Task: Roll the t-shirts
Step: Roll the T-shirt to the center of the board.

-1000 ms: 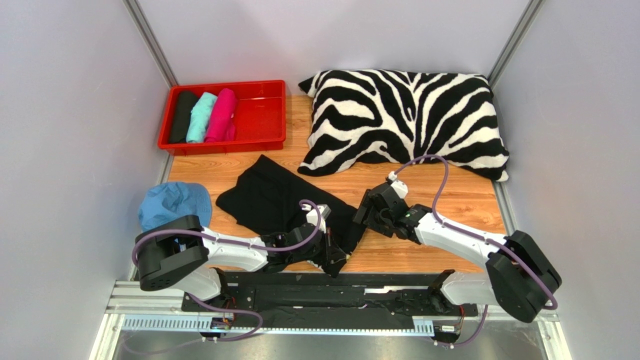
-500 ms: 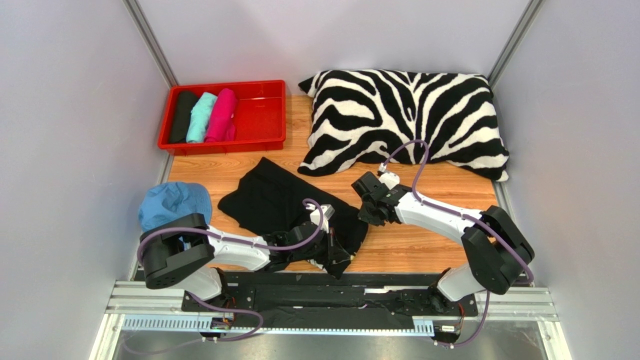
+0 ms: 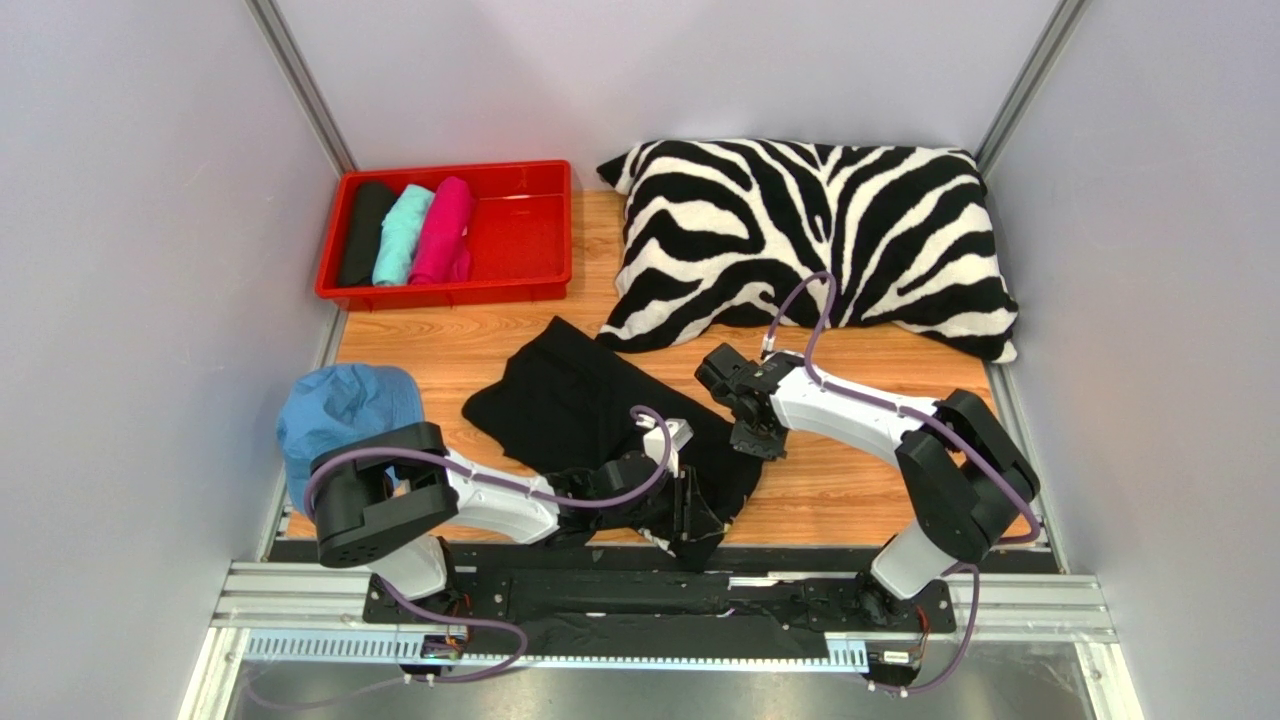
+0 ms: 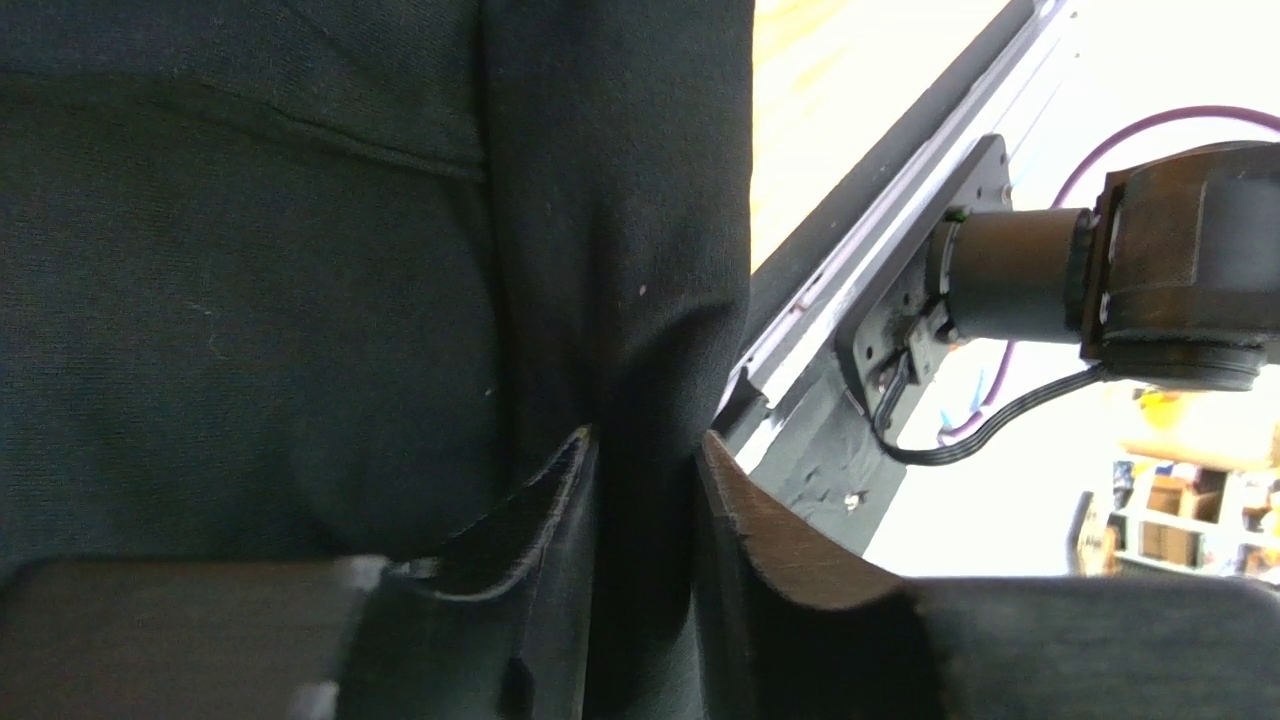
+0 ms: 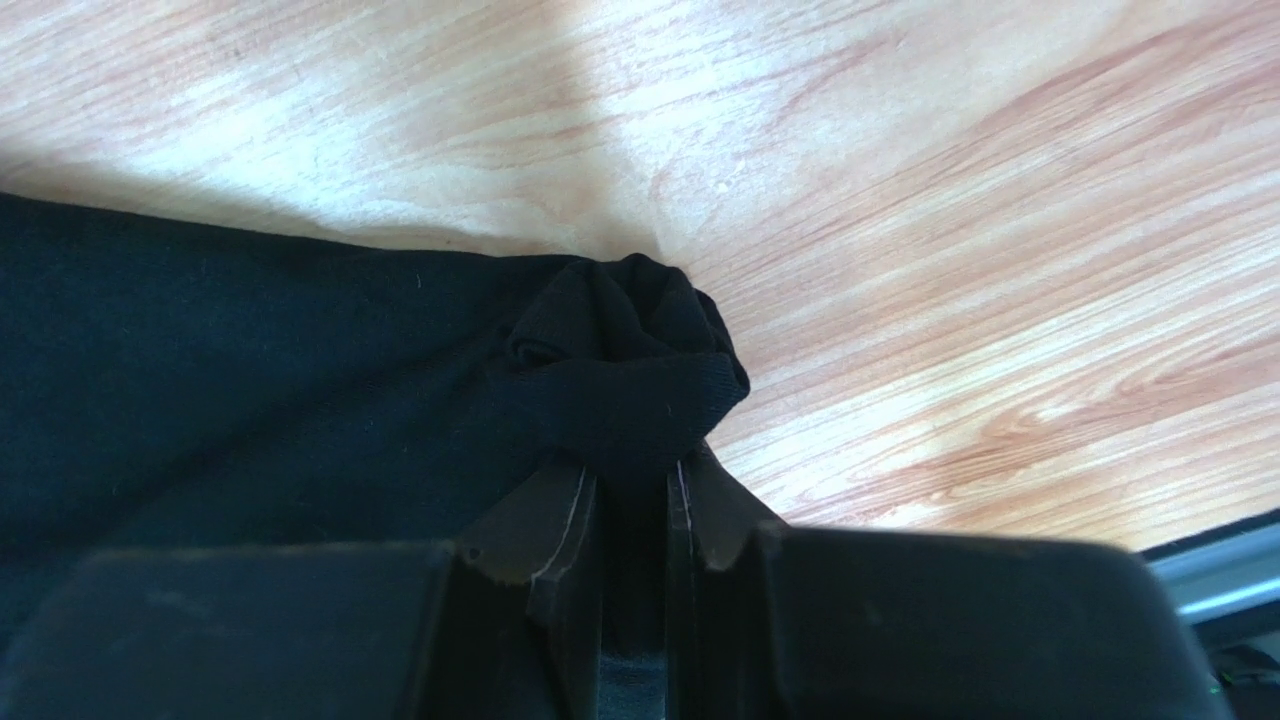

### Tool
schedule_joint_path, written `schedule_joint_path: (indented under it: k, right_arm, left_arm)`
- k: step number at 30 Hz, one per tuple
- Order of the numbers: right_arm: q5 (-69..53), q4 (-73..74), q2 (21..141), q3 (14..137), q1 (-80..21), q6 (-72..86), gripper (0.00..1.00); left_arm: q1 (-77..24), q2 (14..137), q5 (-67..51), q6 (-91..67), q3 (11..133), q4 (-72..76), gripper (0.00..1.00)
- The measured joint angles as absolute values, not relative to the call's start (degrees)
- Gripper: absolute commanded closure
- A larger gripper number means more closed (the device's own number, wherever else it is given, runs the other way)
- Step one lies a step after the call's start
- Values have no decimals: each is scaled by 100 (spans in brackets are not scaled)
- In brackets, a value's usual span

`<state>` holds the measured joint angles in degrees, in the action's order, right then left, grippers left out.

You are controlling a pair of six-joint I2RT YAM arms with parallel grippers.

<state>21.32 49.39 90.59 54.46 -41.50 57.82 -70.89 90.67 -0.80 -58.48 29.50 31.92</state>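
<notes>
Black on black up close: a fold of the large black cotton t-shirt sits between the left gripper jaws, pinched or loose, can't tell. That shirt runs off the frame's top and left edges. At its right corner, a bunched knot swallows the right gripper tips. Left of the shirt, the crumpled blue cloth is partly behind the left arm.

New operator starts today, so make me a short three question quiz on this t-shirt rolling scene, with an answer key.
1. True or false: the red tray holds three rolled t-shirts.
2. The right gripper is: A) wide open, B) shut on the black t-shirt, C) shut on nothing.
3. What colour is the bundle left of the black t-shirt?
Key: 1 true; 2 B; 3 blue.
</notes>
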Motion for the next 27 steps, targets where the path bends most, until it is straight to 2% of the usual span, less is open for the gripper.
schedule_joint_path:
  k: [2,9,14,27]
  right_arm:
    - [2171,5046,9148,5544,-4150,5791,98]
    - [2290,5306,9332,5817,-4147,5835,98]
    - [2309,5380,9411,5887,-4147,5850,97]
    - [2316,5417,9452,5900,-4147,5878,97]
  left_arm:
    - [-7098,9043,-67,-5789,2950,3153,48]
    - [-7129,8466,355,-5404,3037,2532,44]
    - [-7129,8383,617,-5065,3476,2200,43]
    - [-7126,9170,954,-4698,4084,1791,43]
